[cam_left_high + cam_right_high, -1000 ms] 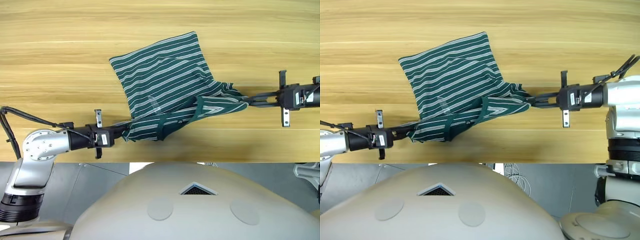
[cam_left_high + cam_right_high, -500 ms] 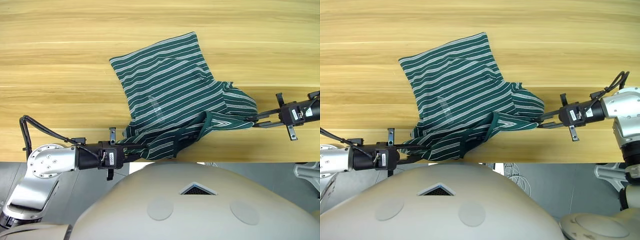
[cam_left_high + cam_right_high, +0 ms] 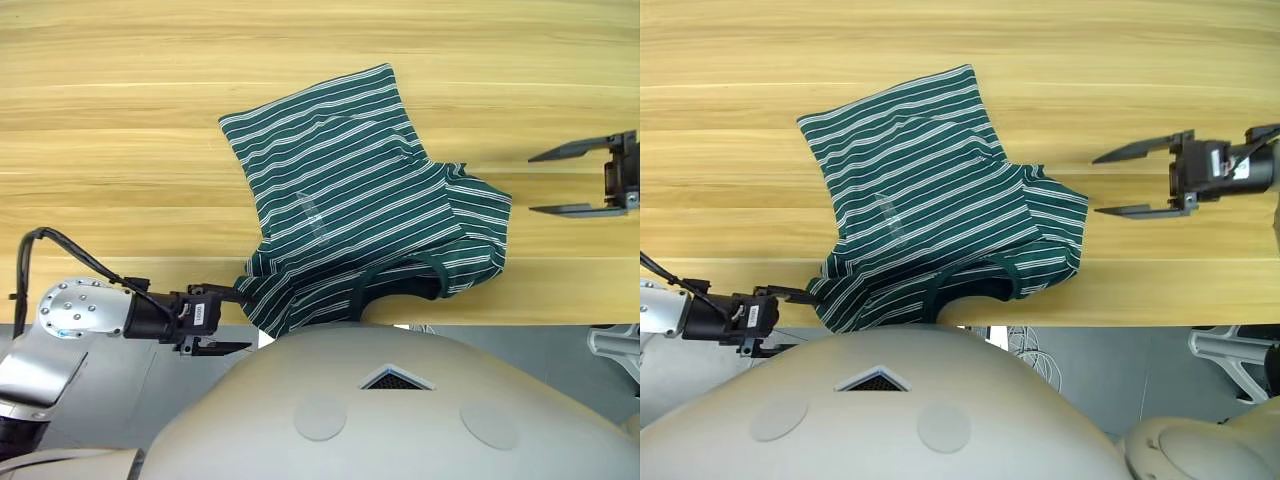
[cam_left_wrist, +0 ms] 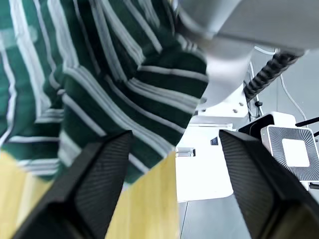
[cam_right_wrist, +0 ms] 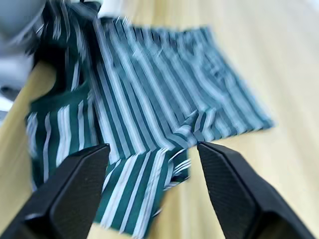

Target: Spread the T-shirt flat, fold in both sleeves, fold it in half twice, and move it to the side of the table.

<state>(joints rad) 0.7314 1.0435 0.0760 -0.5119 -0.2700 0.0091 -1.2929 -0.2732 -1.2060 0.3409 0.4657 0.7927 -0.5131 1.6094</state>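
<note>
**Both grippers let go, T-shirt left at the near edge**

The wooden worktop [image 3: 120, 120] carries the green striped T-shirt [image 3: 340, 190]. It now lies at the near edge, its collar end drooping over and its hem slanting away. Half a second ago both grippers were clamped on its near corners, dragging it toward the robot. Both have since released. The right gripper [image 3: 540, 184], fingers wide apart, has swung out over bare wood, well clear of the cloth. The left gripper [image 3: 232, 320], fingers also apart, sits just beside the near-left corner, off the edge. The sleeves look rumpled, so spreading seems unfinished.
</note>
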